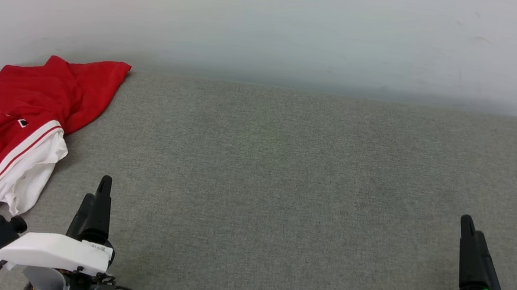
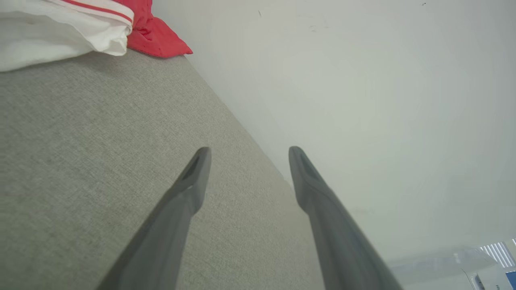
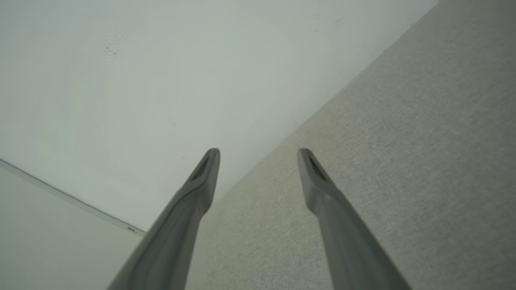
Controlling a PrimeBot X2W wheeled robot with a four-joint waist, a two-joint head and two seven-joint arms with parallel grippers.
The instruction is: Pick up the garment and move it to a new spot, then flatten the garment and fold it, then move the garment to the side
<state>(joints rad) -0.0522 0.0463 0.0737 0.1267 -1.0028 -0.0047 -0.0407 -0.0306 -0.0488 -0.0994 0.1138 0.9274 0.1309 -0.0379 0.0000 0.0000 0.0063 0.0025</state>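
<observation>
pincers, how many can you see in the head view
2. The left pincer is at the lower left, near the crumpled garment; the right pincer is at the lower right. Both are open and empty.

Nothing legible (one tiny sticker (image 1: 90,244) is too blurred).

The garment (image 1: 43,94), at ten o'clock, is coloured bright red, with a white sleeve (image 1: 41,162) banded by red-and-white stripes. The work surface (image 1: 282,194) is covered in a plain speckled grey weave, and the wall (image 1: 276,16) is seen as off-white. The left gripper (image 1: 98,188) and right gripper (image 1: 473,227) are finished black, with white wrist casings (image 1: 54,250).
</observation>
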